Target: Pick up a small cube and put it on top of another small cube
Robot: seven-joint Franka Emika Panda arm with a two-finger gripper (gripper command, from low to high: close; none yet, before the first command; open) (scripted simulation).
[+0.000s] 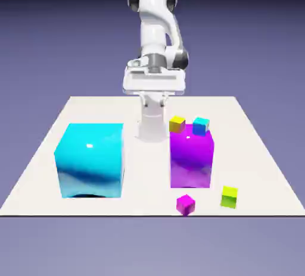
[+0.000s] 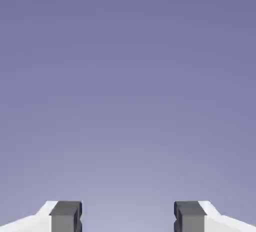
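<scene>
Several small cubes are in the exterior view: a magenta one (image 1: 186, 204) and a lime-green one (image 1: 229, 196) near the table's front edge, and a yellow one (image 1: 177, 124) and a light blue one (image 1: 201, 126) farther back. The last two show at the big magenta block's top edge; I cannot tell whether they rest on it or stand behind it. My gripper (image 1: 153, 84) hangs high above the table's far side, well away from every cube. In the hand view the gripper (image 2: 128, 217) is open, its grey fingertips (image 2: 65, 216) wide apart with only the backdrop between them.
A big cyan block (image 1: 90, 159) stands at the exterior view's left. A tall magenta block (image 1: 191, 157) stands right of the middle. The white table (image 1: 256, 150) ends just in front of the two nearest small cubes.
</scene>
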